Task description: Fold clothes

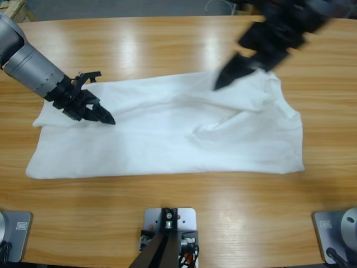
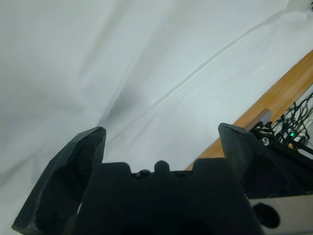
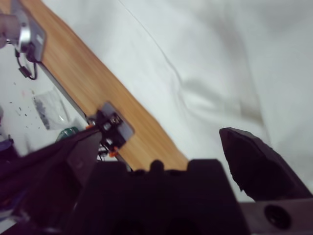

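Note:
A white T-shirt [image 1: 167,134] lies spread across the middle of the wooden table [image 1: 167,44], with creases and a fold ridge toward its right half. My left gripper [image 1: 99,103] comes in from the upper left and hovers over the shirt's left end. In the left wrist view this gripper [image 2: 161,142] stands open, with only the white T-shirt [image 2: 146,58] below it. My right gripper [image 1: 231,71] reaches down from the upper right over the shirt's top right edge. In the right wrist view it [image 3: 161,134] is open over the T-shirt [image 3: 220,58], holding nothing.
Bare wood surrounds the shirt on all sides. The table's near edge [image 2: 288,83] shows in the left wrist view with cables beyond it. A strip of table [image 3: 98,98] runs beside the shirt in the right wrist view.

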{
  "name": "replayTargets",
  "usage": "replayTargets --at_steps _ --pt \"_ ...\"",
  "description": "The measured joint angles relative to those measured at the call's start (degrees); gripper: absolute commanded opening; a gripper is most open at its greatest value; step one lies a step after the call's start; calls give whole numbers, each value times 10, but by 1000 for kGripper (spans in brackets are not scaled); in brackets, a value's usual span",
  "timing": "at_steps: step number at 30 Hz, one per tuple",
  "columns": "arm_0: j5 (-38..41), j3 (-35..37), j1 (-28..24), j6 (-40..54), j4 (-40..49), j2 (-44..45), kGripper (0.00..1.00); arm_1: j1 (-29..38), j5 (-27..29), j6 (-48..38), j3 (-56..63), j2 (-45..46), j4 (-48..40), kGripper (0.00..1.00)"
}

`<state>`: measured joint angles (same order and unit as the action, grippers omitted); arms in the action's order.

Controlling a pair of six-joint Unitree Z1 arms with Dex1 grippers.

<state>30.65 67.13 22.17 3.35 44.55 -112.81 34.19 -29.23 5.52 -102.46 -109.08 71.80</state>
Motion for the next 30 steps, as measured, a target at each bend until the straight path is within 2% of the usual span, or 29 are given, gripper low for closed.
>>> replayTargets --at_steps 4,13,20,30 --pt "0 -14 0 -3 -8 11 895 26 -20 4 -134 -92 48 1000" --pt "0 -14 0 -7 -16 16 895 34 -76 36 -375 -269 142 1000" --pt "0 -14 0 -7 -16 16 895 52 -100 55 -413 -357 147 1000" --pt "0 -14 0 -7 -16 16 895 55 -99 61 -457 -412 147 1000"
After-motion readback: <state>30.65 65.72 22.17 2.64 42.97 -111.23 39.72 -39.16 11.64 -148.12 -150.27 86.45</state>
